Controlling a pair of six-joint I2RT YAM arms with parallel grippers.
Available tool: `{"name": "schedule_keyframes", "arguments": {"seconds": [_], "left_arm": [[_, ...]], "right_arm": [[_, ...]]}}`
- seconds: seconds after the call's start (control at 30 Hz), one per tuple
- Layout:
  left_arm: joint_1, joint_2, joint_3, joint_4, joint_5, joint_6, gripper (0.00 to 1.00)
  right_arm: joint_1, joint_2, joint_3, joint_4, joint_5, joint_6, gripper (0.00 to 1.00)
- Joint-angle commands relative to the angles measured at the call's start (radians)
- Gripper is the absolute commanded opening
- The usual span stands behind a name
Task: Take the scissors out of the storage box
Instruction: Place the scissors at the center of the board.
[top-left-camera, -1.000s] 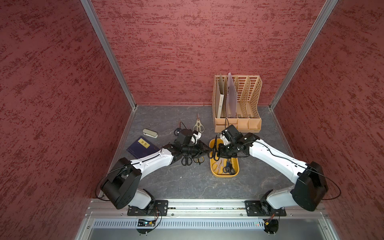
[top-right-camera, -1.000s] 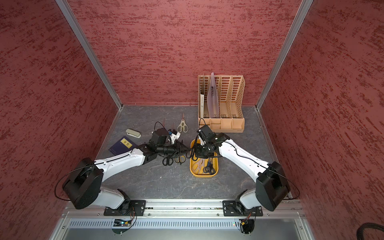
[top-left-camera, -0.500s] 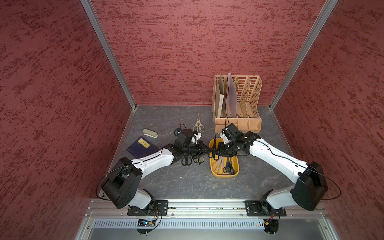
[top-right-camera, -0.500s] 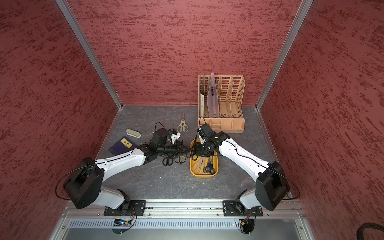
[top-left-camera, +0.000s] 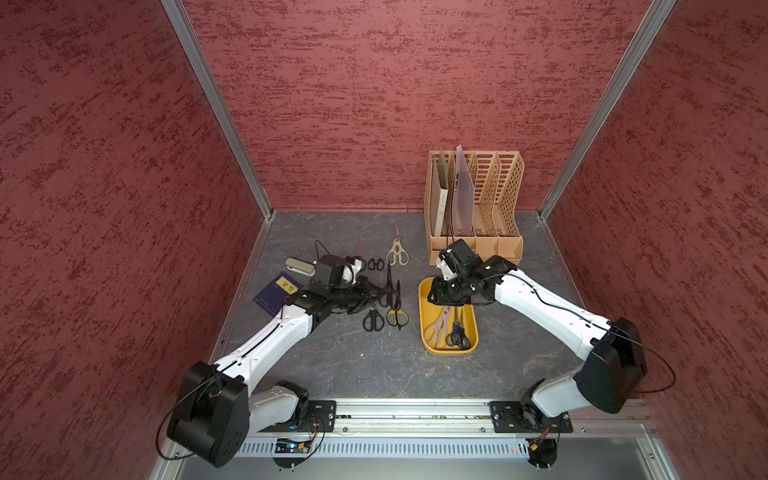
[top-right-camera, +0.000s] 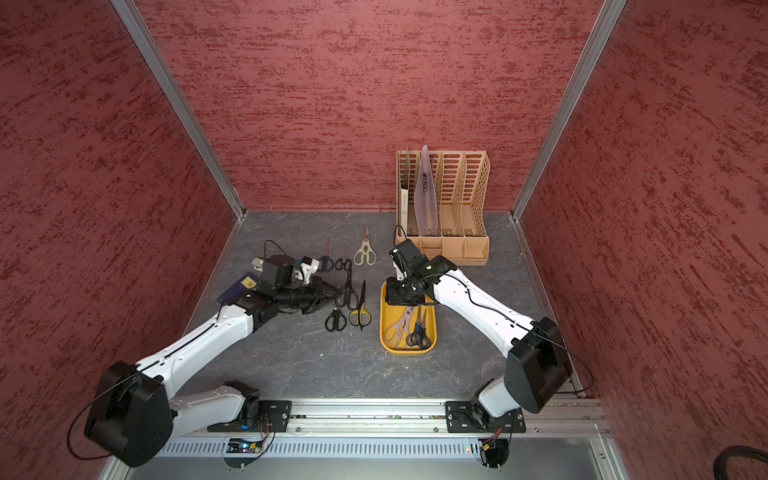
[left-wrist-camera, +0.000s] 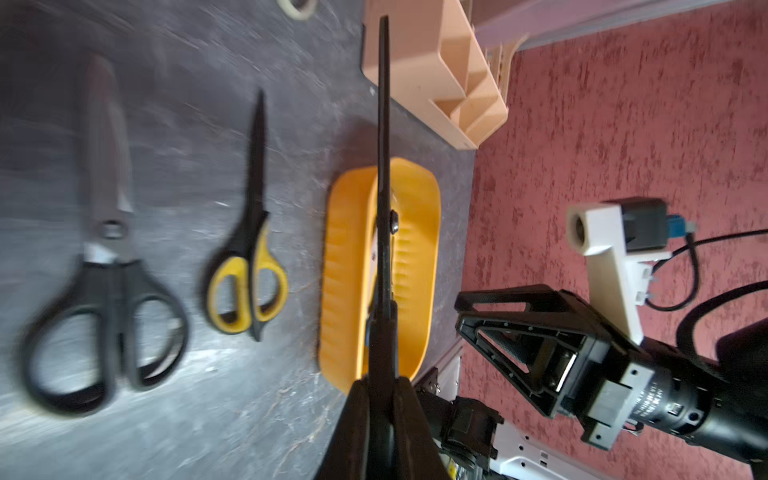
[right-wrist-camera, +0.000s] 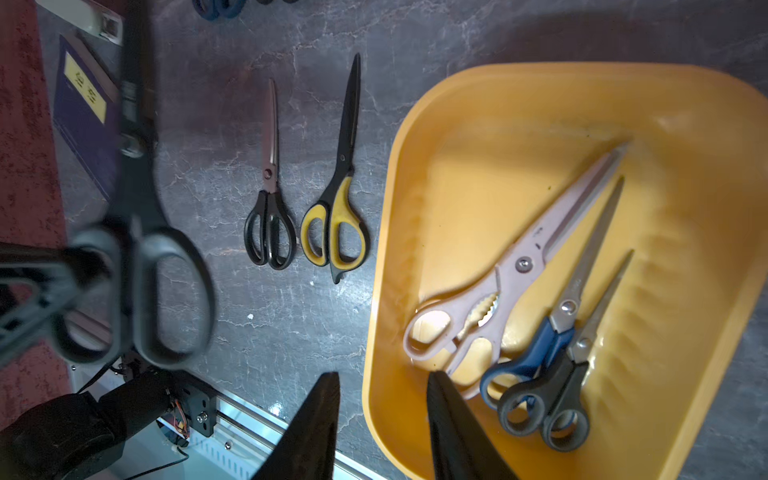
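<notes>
Handover completed since a second ago — right gripper (right-wrist-camera: 382, 376) had let go and stood part open, empty, over the far end of the storage box (right-wrist-camera: 519, 104); left gripper (left-wrist-camera: 382, 384) had clamped on the black scissors (left-wrist-camera: 383, 166) by the handle, blades edge-on, held clear of the box on the left-arm side; three pairs lay in the box — pale pink pair (right-wrist-camera: 519, 266), blue-handled pair (right-wrist-camera: 536, 361), black-handled pair (right-wrist-camera: 552, 399); on the table (right-wrist-camera: 291, 324) just beside it lay the yellow-black pair (right-wrist-camera: 336, 224) and a black pair (right-wrist-camera: 270, 232), side by side, blades toward the back wall.
</notes>
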Motion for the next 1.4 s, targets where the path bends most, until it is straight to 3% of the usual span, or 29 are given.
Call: {"name": "schedule_keyframes", "arguments": {"seconds": [0.0, 0.1, 0.33, 0.9, 1.13, 1.37], "left_arm": [[0.109, -0.05, -0.02, -0.258, 0.048, 0.158, 0.16], [0.177, -0.038, -0.02, -0.377, 0.05, 0.235, 0.16], [0.188, 0.003, -0.017, -0.46, -0.024, 0.333, 0.16], [0.221, 0.114, -0.066, -0.264, -0.096, 0.31, 0.16], [0.231, 0.188, -0.11, -0.178, -0.028, 0.312, 0.19], [0.231, 0.212, -0.1, -0.161, -0.029, 0.296, 0.23]], "right_arm": [[-0.005, 0.034, 0.04, -0.005, -0.004, -0.033, 0.4], [-0.006, 0.069, 0.062, -0.001, -0.016, -0.048, 0.4], [-0.005, 0.112, 0.091, 0.01, -0.033, -0.071, 0.39], [-0.005, 0.092, 0.051, -0.001, -0.008, -0.072, 0.38], [-0.006, 0.091, 0.044, 0.004, -0.009, -0.059, 0.38], [-0.006, 0.083, 0.039, 0.007, -0.006, -0.053, 0.38]]}}
